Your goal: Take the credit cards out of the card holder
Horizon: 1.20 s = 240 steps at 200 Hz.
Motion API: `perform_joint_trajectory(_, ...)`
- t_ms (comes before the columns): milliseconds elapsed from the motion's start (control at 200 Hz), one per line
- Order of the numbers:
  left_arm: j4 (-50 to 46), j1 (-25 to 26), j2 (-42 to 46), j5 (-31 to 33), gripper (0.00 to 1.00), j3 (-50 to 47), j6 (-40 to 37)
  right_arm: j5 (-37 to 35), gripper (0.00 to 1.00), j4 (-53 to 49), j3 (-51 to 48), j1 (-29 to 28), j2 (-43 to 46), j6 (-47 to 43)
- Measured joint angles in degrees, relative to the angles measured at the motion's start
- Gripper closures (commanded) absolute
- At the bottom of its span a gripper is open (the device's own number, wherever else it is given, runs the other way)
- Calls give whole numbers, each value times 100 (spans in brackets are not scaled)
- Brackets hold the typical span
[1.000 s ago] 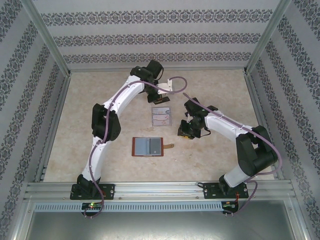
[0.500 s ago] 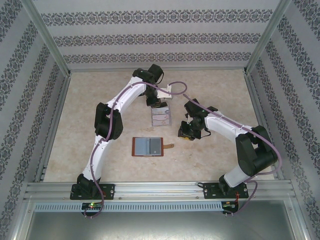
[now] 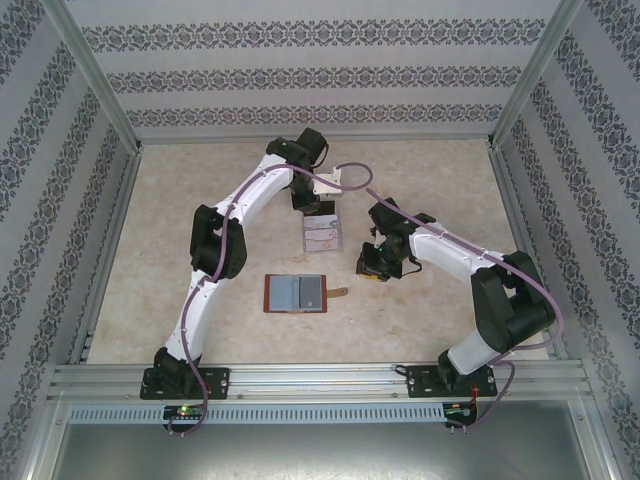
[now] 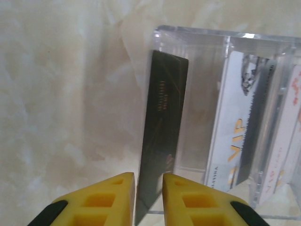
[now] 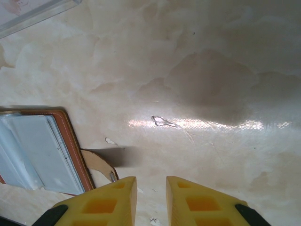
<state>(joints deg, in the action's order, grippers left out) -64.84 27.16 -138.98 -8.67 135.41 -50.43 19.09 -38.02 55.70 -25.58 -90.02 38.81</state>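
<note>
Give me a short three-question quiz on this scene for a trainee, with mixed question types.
1. True or false: the card holder lies open on the table.
2. Fill in: the dark card sits between the fingers of the ___ gripper.
3. The dark card stands in: A the card holder, B the clear rack, C a bowl.
Key: 1 true; 2 left, meaning the left gripper; 3 B.

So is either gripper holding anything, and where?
For the left gripper it cannot be told: the dark card has its near end between the fingertips; the right gripper holds nothing.
</note>
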Motion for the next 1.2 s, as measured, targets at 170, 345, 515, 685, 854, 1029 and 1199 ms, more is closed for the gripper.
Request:
perform_joint_trajectory(170,160,-55,0,79,72,0,166,0,74,2,0,0,0,0)
perform_joint_trajectory(345,299,-101,7,177,76,0,315,0,75,2,-2,-2,0,0)
perform_joint_trajectory(515,664,-105,101,323,78,-195,487,0,74,4,-2,-2,0,0)
perform_joint_trajectory(685,793,-105,208,317,79,-387,568,0,74,4,-2,-2,0,0)
perform_joint_trajectory(854,793,-105,210,319,83,-407,761,0,75,7,0,-7,0,0)
perform_joint_trajectory(1029,846,-144,245,387,83,-455,1528,0,75,9,2,-52,-2,0)
perform_joint_trajectory(1199,1005,-326,527,378,81,-734,2734,4,74,24,87,-205,-101,2)
